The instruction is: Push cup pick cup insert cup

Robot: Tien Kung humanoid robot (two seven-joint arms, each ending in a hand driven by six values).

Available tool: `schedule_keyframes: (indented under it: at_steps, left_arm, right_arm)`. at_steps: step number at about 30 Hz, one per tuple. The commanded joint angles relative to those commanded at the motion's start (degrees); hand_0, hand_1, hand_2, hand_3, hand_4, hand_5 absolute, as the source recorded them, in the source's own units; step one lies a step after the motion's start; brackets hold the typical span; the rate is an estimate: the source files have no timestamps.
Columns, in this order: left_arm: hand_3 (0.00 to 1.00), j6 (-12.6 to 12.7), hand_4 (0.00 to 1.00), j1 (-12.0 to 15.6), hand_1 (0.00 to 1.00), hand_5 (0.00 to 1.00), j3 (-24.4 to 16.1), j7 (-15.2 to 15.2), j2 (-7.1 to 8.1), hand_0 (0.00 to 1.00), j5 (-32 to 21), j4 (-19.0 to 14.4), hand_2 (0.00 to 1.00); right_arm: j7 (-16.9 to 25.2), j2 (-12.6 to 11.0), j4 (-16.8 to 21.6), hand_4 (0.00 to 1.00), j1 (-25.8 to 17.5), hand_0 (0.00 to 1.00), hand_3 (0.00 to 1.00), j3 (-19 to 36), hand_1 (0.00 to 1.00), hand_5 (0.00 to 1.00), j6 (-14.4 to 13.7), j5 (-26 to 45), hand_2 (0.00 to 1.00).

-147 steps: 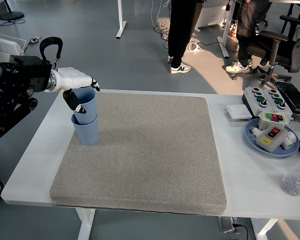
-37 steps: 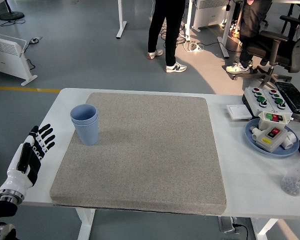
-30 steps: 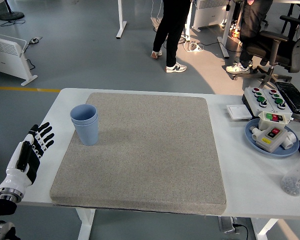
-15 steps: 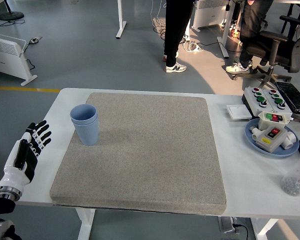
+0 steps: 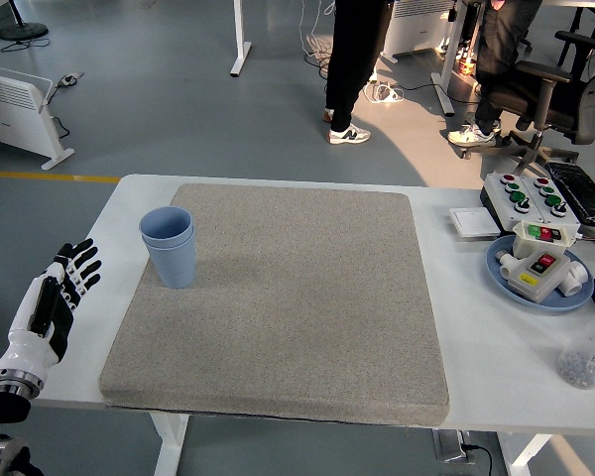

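Your left hand: fingers spread, empty, at the table's left edge | nested blue cups: upright on the grey mat's far-left corner, ahead-right of that hand | right arm unseen, so left is nearer | insert looks done.

No readable text anywhere on this tabletop. The stacked pale blue plastic cups carry no print or logo. The grey rectangular fabric mat is plain. On the round blue plate, the white control box with red and green buttons shows no lettering that can be made out, and the same goes for the white button panel with green and red knobs. The clear plastic bottle with a red cap has a label, far too small to read.
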Motion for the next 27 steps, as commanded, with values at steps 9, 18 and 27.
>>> schedule_keyframes:
  at_steps: [9, 18, 27]
  left_arm:
    - [0.861, 0.19, 0.610, 0.23, 0.908, 0.998, 0.37, 0.00, 0.00, 0.895, 0.34, 0.29, 0.930]
    - [0.859, 0.47, 0.614, 0.34, 0.908, 0.998, 0.76, -0.06, -0.10, 0.895, 0.80, 0.72, 0.930]
    - [0.858, 0.66, 0.621, 0.59, 0.907, 0.998, 0.72, -0.09, -0.06, 0.895, 0.89, 0.80, 0.930]
  right_arm:
    - [-0.77, -0.15, 0.00, 0.322, 0.31, 0.525, 0.738, 0.22, 0.545, 0.669, -0.59, -4.12, 0.695]
    - [-0.92, -0.29, 0.00, 0.289, 0.51, 0.525, 0.712, -0.72, 0.545, 0.657, -1.38, -7.63, 0.674]
    - [-0.78, -0.31, 0.00, 0.262, 0.50, 0.525, 0.681, -1.09, 0.545, 0.664, -1.66, -9.40, 0.658]
